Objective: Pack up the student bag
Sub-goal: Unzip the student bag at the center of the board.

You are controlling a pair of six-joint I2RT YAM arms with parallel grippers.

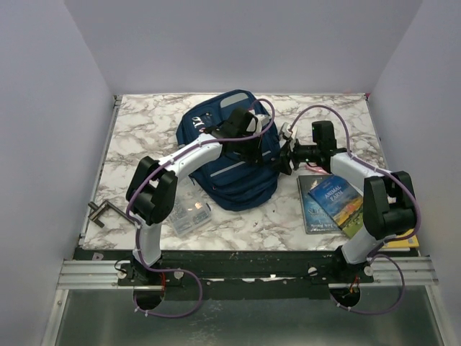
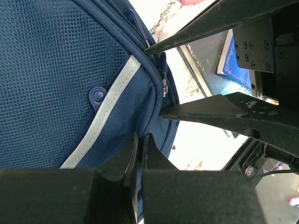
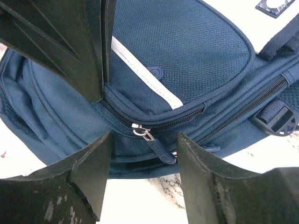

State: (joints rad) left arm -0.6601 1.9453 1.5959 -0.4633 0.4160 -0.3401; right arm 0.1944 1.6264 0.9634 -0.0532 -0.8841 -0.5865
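The navy student bag (image 1: 225, 155) lies flat at the middle of the table. My left gripper (image 1: 259, 153) reaches over it. In the left wrist view my left gripper (image 2: 141, 136) is shut on a fold of the bag's fabric (image 2: 70, 70) by a front pocket. My right gripper (image 1: 284, 160) is at the bag's right edge. In the right wrist view it (image 3: 145, 135) is open, with its jaws either side of a blue zipper pull (image 3: 159, 148) and not touching it. The zipper (image 3: 187, 119) is closed.
Two books (image 1: 331, 202) lie at the right, close to the right arm. A small clear plastic box (image 1: 189, 215) sits at the front left by the left arm. A metal tool (image 1: 101, 211) lies at the table's left edge.
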